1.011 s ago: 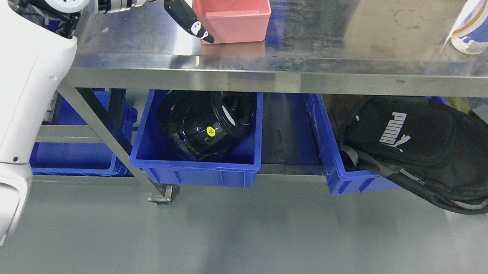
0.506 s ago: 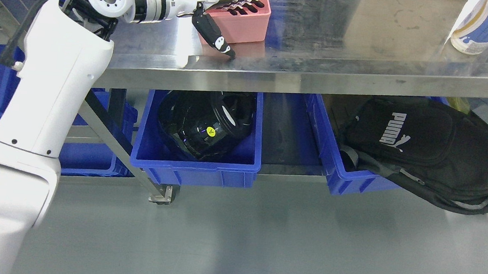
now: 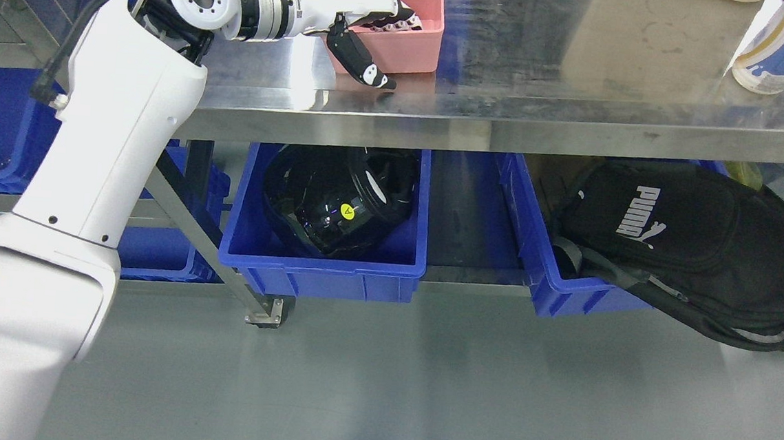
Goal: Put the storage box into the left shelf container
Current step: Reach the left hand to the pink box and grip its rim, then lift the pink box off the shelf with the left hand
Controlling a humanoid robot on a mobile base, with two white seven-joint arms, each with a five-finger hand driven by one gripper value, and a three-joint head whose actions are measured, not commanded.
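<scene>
The pink storage box (image 3: 414, 45) stands on the steel table top (image 3: 582, 68) near its front edge. My left hand (image 3: 393, 51) reaches in from the left and straddles the box's near wall. Its fingers (image 3: 395, 21) curl down inside the box, while the thumb (image 3: 361, 62) lies against the outside of the wall with its tip on the table. The box still rests on the table. Below the table, left of the table leg, a blue container (image 3: 161, 259) sits on the lower shelf, partly hidden by my arm. My right hand is out of view.
A blue bin (image 3: 323, 270) holding a black helmet (image 3: 338, 199) sits under the table. To its right, another blue bin (image 3: 567, 287) carries a black backpack (image 3: 693, 248). The slanted table leg (image 3: 204, 248) stands left of the helmet bin. Bottles (image 3: 776, 53) stand at the table's far right.
My left arm swung right and the hand came down, so the fingers moved from the box's far rim to inside it and curled. The camera shifted slightly; the box stayed put.
</scene>
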